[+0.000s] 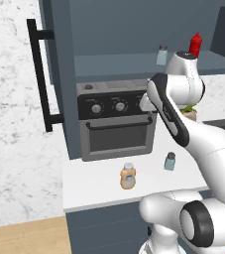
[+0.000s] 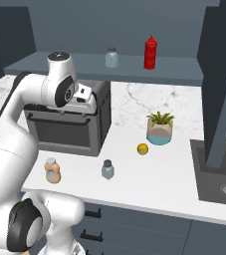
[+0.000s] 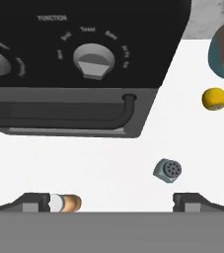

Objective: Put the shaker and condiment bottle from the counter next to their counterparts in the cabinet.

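Hovering above the counter, your gripper has its jaws wide apart, empty; drop toward the shaker at one o'clock, bottle at nine.

You've got a small pale blue-grey shaker w/ grey cap upright on the flat white countertop, near a stubby orange bottle w/ white cap, also upright, both before the oven.
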You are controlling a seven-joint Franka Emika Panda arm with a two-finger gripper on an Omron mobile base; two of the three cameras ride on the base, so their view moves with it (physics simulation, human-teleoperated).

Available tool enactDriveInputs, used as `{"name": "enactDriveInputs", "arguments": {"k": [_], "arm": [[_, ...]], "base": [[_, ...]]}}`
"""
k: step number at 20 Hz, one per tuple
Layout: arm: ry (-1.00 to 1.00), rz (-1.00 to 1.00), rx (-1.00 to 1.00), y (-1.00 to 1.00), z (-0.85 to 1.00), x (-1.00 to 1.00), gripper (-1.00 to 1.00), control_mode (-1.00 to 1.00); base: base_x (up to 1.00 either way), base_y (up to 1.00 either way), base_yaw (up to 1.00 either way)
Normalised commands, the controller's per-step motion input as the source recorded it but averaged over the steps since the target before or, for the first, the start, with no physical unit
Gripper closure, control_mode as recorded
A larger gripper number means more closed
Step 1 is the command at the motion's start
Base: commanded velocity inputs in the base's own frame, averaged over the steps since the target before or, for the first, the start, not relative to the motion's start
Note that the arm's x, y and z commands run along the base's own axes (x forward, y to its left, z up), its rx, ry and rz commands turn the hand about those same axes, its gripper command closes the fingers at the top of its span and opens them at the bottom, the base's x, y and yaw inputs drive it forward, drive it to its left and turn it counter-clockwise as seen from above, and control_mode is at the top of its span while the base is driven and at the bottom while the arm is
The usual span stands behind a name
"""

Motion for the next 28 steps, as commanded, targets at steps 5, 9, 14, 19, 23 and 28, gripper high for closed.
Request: {"name": "enactDriveInputs", "arguments": {"k": [5,9,14,19,23,28], "arm": [[0.0,0.0,0.0,0.0,0.0,0.0,-1.0,-1.0],[0.0,0.0,0.0,0.0,0.0,0.0,-1.0,-1.0],[0.0,0.0,0.0,0.0,0.0,0.0,-1.0,-1.0],[0.0,0.0,0.0,0.0,0.0,0.0,-1.0,-1.0],[0.0,0.0,0.0,0.0,0.0,0.0,-1.0,-1.0],[0.0,0.0,0.0,0.0,0.0,0.0,-1.0,-1.0]], "base": [[0.0,0.0,0.0],[0.0,0.0,0.0],[0.0,0.0,0.0],[0.0,0.0,0.0],[0.0,0.0,0.0],[0.0,0.0,0.0]]}}
